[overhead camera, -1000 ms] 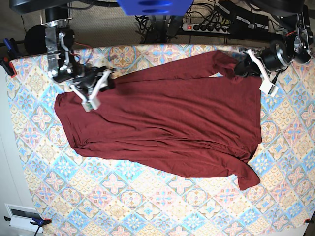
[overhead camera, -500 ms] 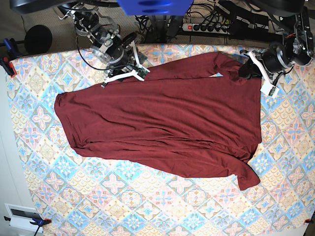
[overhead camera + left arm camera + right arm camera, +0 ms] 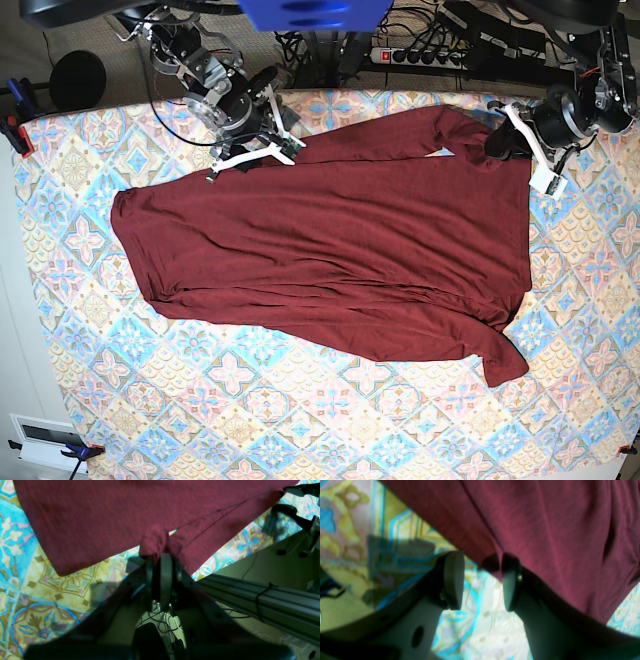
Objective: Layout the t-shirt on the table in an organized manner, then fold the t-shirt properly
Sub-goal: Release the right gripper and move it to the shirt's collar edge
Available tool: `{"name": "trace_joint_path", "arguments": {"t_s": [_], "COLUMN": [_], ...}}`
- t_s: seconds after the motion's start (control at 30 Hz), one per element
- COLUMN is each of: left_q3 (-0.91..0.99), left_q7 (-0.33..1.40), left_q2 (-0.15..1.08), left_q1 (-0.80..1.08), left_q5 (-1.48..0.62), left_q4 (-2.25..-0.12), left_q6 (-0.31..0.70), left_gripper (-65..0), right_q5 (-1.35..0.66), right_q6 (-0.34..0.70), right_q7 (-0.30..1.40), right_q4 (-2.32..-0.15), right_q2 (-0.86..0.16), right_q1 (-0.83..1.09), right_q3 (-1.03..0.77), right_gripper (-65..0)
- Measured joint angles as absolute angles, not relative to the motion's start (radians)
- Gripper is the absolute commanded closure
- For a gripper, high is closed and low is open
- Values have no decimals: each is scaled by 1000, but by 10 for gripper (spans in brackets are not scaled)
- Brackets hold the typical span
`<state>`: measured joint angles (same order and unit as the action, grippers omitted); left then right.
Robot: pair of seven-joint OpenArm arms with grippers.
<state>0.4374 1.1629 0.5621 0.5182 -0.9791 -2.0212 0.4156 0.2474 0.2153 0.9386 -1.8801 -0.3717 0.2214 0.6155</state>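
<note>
The t-shirt point(image 3: 330, 240) lies spread but skewed across the table point(image 3: 250, 410), its body running diagonally with ripples through the middle and a sleeve trailing toward the near edge. The left gripper point(image 3: 162, 560) is clamped on a bunched pinch of the t-shirt's far edge, fabric gathered between its jaws. The right gripper point(image 3: 481, 580) has its jaws apart with the fabric between them, one finger lying against the edge at the t-shirt's far side. A second ago this gripper was at the shirt's hem end; it has since swung along the far edge toward the shirt's middle and settled there. That reads as lining up a second grasp on the same edge, so laying out is unfinished and folding has not begun
</note>
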Motion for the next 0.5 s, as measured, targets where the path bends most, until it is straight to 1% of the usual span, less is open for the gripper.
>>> {"name": "trace_joint_path", "arguments": {"t_s": [0.07, 0.13, 0.23, 0.33, 0.37, 0.5], "left_q3": [437, 437, 437, 437, 437, 437], "left_q7": [1163, 1163, 1163, 1163, 1163, 1163], "left_q2": [562, 562, 562, 562, 562, 562], "left_q1": [518, 518, 519, 518, 518, 519], "left_q5": [-982, -982, -982, -982, -982, -982], "left_q4": [-2021, -2021, -2021, -2021, -2021, -2021], "left_q6": [416, 416, 416, 416, 416, 416], "left_gripper": [0, 0, 0, 0, 0, 0], "right_q5": [247, 247, 241, 228, 228, 229], "right_q6": [213, 208, 210, 216, 217, 218], "right_q7": [909, 896, 886, 882, 882, 886], "right_q4": [-1862, -1847, -1839, -1836, -1836, -1848], "right_q2": [-371, -367, -366, -366, -366, -366], "right_q1": [216, 213, 213, 213, 213, 219], "right_q3": [616, 616, 619, 620, 621, 622], "right_gripper": [-227, -200, -125, -23, 0, 0]}}
